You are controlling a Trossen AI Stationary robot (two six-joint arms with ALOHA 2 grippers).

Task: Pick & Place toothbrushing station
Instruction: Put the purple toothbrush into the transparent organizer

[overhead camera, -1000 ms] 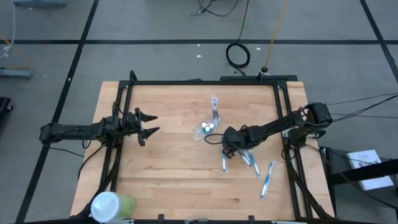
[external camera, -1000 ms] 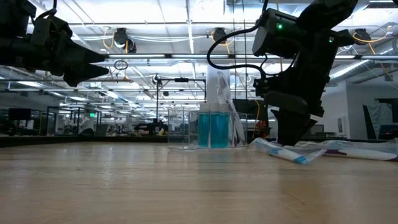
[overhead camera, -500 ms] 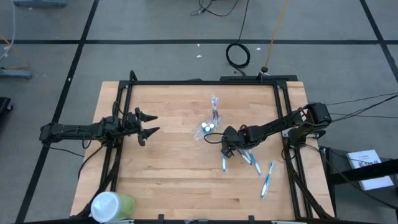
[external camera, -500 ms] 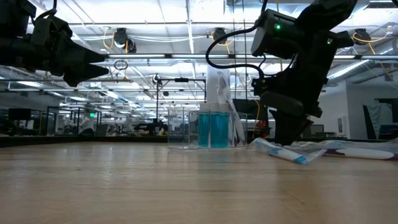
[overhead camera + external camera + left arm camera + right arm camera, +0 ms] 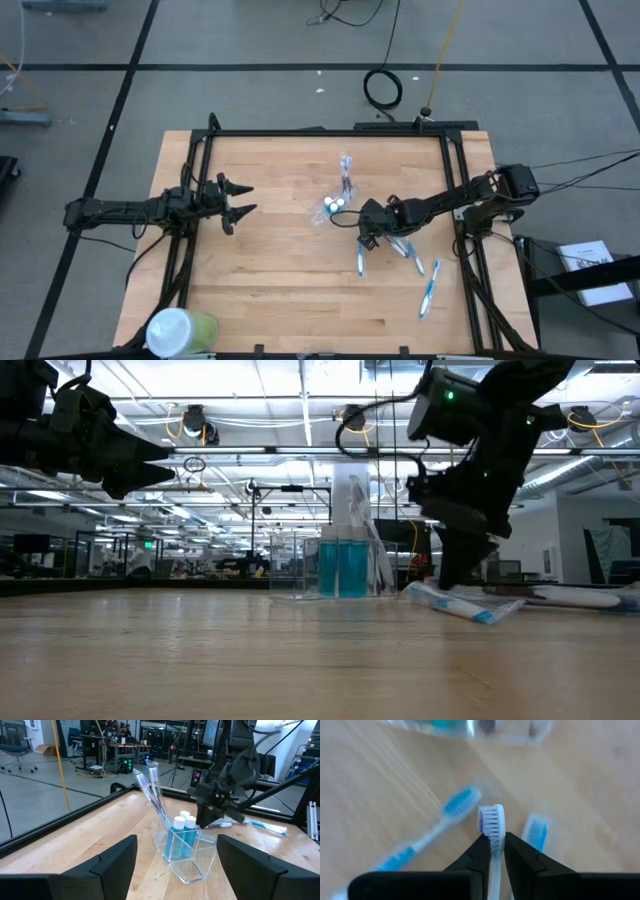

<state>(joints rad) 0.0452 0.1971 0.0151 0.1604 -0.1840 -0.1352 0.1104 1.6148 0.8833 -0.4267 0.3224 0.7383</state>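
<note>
Toothbrush [image 5: 492, 822], white bristle head up, is sitting clamped between right gripper [image 5: 493, 851] fingers; handle is running down behind the fingers, hidden in right wrist view. In high view the right gripper [image 5: 372, 222] is working right of desk centre, just beside the clear plastic cup [image 5: 333, 206], and arm bulk is covering the held brush there.

Cup [image 5: 186, 852] is angular, transparent, w/ thin walls; it is holding three tubes [image 5: 182, 836] (teal bodies, white round caps) plus two brushes [image 5: 150, 787] leaning out toward the desk's far edge.

Loose brushes [image 5: 361, 257] are lying flat on the wood toward the right edge, blue-and-white, slim; one more [image 5: 429, 290] is lying nearer the front-right corner. Those in right wrist view are blurred; wrapper vs. bare cannot be resolved.

Left gripper [image 5: 232, 201] is hovering over the desk's left side, fingers spread wide, nothing between them. Green cup [image 5: 180, 330] w/ white lid is sitting at the front-left corner, partly cut off by frame edge. Desk [image 5: 270, 270] is light wood plank, smooth.
</note>
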